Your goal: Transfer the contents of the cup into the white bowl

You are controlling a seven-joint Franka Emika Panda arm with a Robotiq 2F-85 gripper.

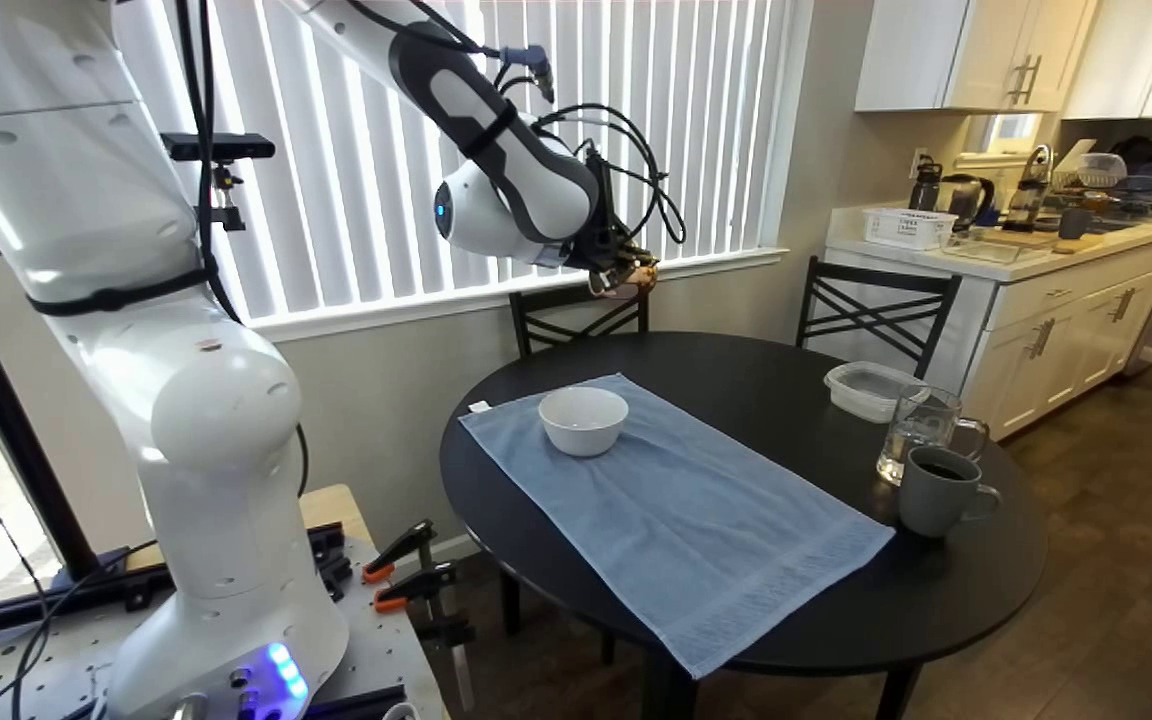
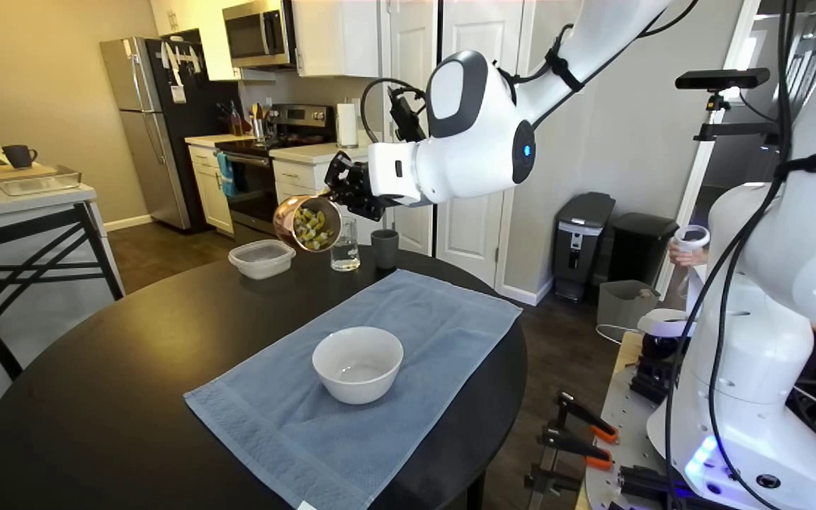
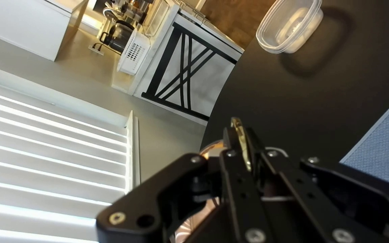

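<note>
My gripper [image 2: 329,190] is shut on the thin gold handle [image 3: 241,141] of the shiny copper cup [image 2: 286,221]. The cup is in the air, tipped on its side, its mouth facing the camera in an exterior view. Yellow-green pieces [image 2: 313,229] lie inside it. In an exterior view only a bit of the cup [image 1: 642,280] shows behind the gripper [image 1: 616,278]; in the wrist view the fingers mostly hide its copper wall [image 3: 194,216]. The white bowl [image 1: 583,425] stands upright on the towel in both exterior views and looks empty [image 2: 357,386]. The cup is higher than the bowl and apart from it.
A blue towel [image 1: 696,510] lies on the round black table [image 2: 117,368]. A clear plastic container [image 1: 871,390], a glass pitcher with water [image 1: 921,430] and a grey mug [image 1: 936,495] stand at one side. Chairs [image 1: 876,310] and a window with blinds [image 1: 356,180] border the table.
</note>
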